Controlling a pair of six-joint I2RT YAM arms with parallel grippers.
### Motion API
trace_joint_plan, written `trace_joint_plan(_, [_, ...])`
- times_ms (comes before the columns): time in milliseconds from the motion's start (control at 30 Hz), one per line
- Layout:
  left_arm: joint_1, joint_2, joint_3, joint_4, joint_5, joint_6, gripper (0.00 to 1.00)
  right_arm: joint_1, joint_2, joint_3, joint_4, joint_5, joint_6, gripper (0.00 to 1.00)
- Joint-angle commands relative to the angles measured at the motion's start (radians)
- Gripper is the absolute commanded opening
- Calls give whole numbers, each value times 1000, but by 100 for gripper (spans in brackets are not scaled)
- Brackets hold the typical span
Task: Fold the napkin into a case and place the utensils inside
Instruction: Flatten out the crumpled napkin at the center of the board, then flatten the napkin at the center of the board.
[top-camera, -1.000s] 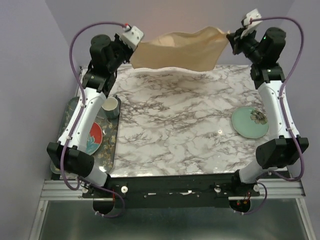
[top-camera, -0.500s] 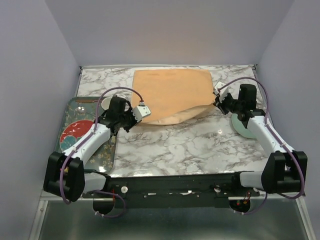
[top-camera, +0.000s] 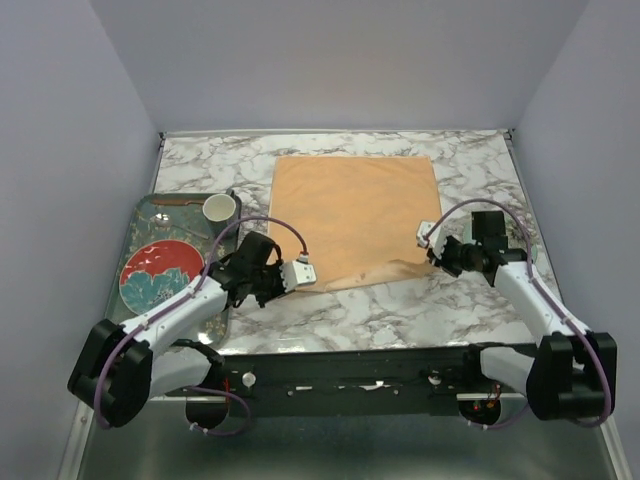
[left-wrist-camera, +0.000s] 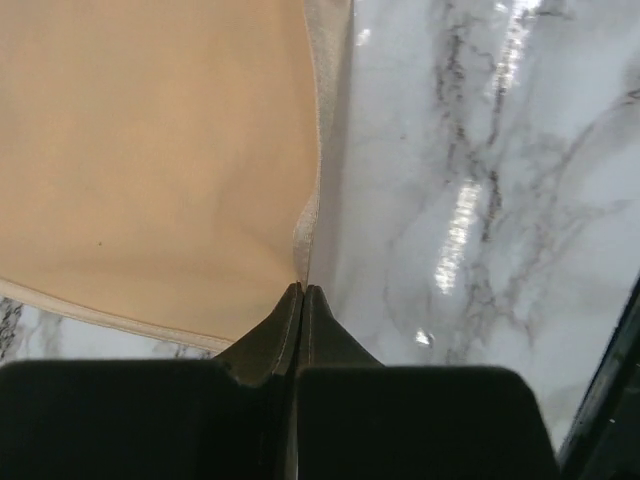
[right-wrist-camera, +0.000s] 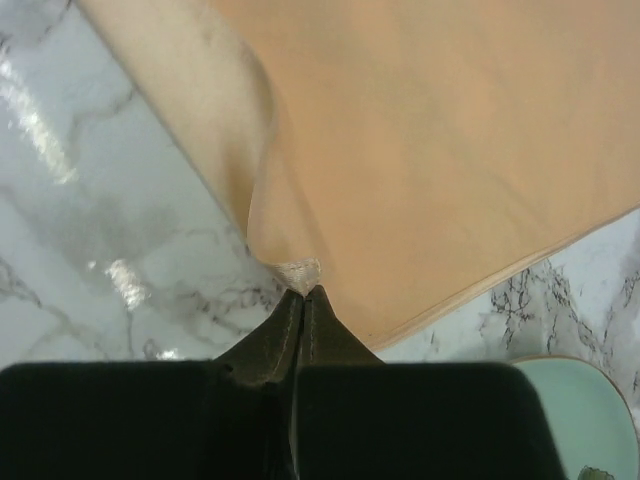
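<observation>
The peach-orange napkin (top-camera: 352, 215) lies spread on the marble table, its near edge slightly raised. My left gripper (top-camera: 308, 275) is shut on the napkin's near left corner; in the left wrist view (left-wrist-camera: 301, 288) the hem runs straight into the closed tips. My right gripper (top-camera: 427, 240) is shut on the near right corner; the right wrist view (right-wrist-camera: 304, 290) shows the stitched corner pinched at the tips, with the cloth (right-wrist-camera: 420, 150) folded over behind it. A slender utensil handle (top-camera: 178, 201) lies at the tray's far edge; the rest of the utensils are not clearly seen.
A dark green patterned tray (top-camera: 142, 217) at the left holds a red plate (top-camera: 160, 275) and a small cup (top-camera: 219, 208). A pale green plate (right-wrist-camera: 570, 410) shows at the right wrist view's lower right corner, hidden by the right arm from above.
The napkin was held up at the back of the table. Both grippers pulled its corners down and toward the near side, laying it out flat. Both arms have drawn back.
</observation>
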Motion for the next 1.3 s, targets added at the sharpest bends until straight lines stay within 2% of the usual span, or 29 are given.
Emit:
trace_joint_plan(0, [-72, -91, -42, -148, 0, 59, 9, -3, -137, -99, -185, 21, -259, 11])
trace_joint_plan(33, [-81, -103, -48, -171, -4, 75, 13, -3, -176, -137, -197, 44, -321, 14])
trace_joint_plan(67, [-90, -116, -59, -196, -8, 96, 25, -3, -197, -153, -232, 58, -355, 26])
trace_joint_plan(167, [-101, -181, -60, -294, -11, 176, 48, -3, -267, -190, -307, 104, -449, 49])
trace_joint_plan(200, [-101, -209, -53, -353, -5, 220, 51, -3, -284, -187, -332, 114, -460, 49])
trace_joint_plan(300, [-101, -243, -10, -429, 3, 260, 53, -3, -307, -141, -451, 162, -478, 49])
trace_joint_plan(400, [-97, -223, 42, -440, -14, 206, 52, -3, -269, -48, -501, 185, -404, 49])
trace_joint_plan(467, [-81, -192, 81, -422, -1, 141, 52, -3, -216, 26, -530, 150, -276, 53])
trace_joint_plan(533, [-66, -142, 104, -391, 14, 95, 52, -3, -107, 170, -580, 89, -174, 54])
trace_joint_plan(600, [-35, -94, 128, -365, 37, 31, 52, -3, -38, 271, -639, 63, -120, 55])
trace_joint_plan(733, [14, -10, 165, -249, 13, -81, 52, -2, 85, 360, -604, 6, 87, 55])
trace_joint_plan(833, [52, 62, 220, -207, -1, -146, 52, 0, 168, 376, -545, 28, 187, 53])
trace_joint_plan(967, [71, 139, 279, -205, 0, -148, 53, 12, 249, 335, -473, 98, 210, 52])
trace_joint_plan(1267, [29, 266, 219, -152, -112, -112, 50, 43, 340, 218, -387, 232, 178, 47])
